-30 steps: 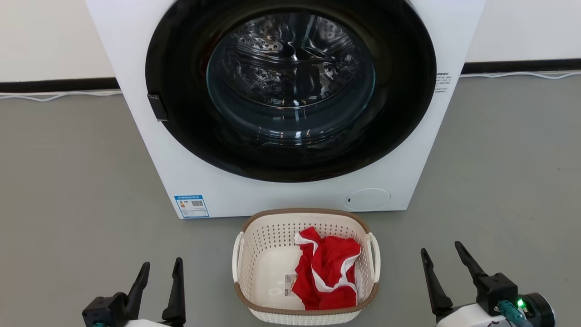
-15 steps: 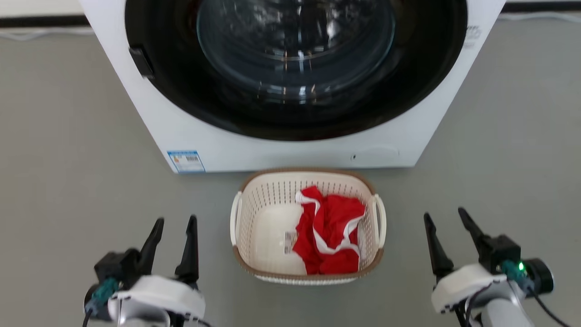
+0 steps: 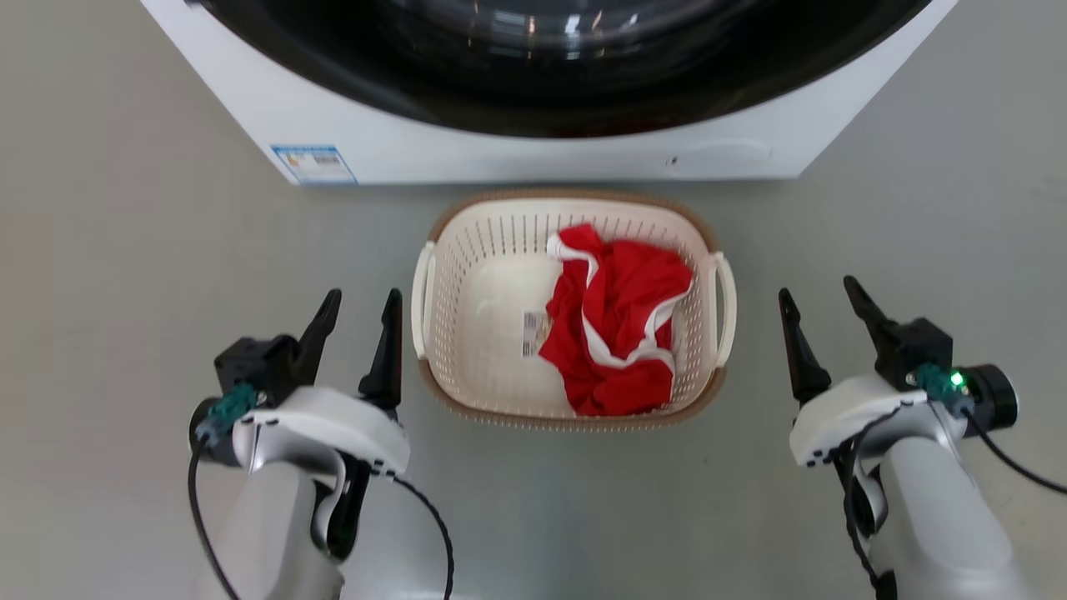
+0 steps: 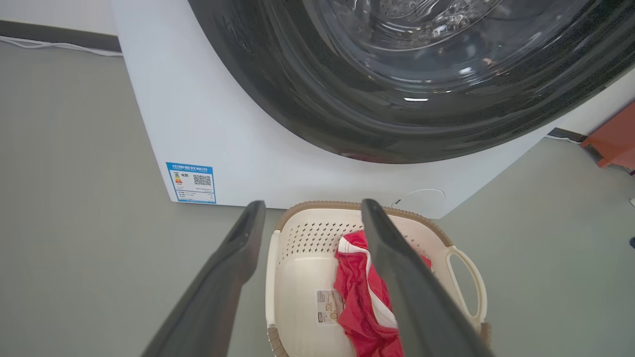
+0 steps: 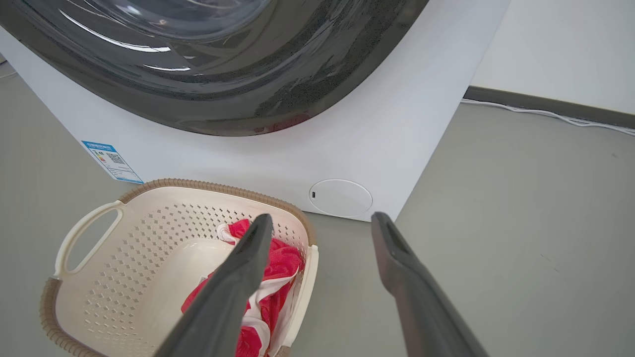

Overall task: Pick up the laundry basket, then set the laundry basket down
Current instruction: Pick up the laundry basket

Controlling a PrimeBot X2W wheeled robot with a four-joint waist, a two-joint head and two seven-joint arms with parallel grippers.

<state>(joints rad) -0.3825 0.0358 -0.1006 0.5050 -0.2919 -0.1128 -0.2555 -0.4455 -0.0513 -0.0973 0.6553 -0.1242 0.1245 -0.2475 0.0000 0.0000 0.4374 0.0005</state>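
- Two pincers flank the laundry basket [image 3: 492,250], both spread and empty: the left pincer [image 3: 363,296] just beside its left handle [image 3: 419,300], the right pincer [image 3: 817,287] near the right handle [image 3: 727,300].
- Bare grey floor [image 3: 125,250] lies open on both outer sides.
- The basket sits on the floor, cream and perforated with a brown rim, holding a crumpled red garment [image 3: 621,333].
- A washing machine [image 3: 500,158] stands close behind its far rim.
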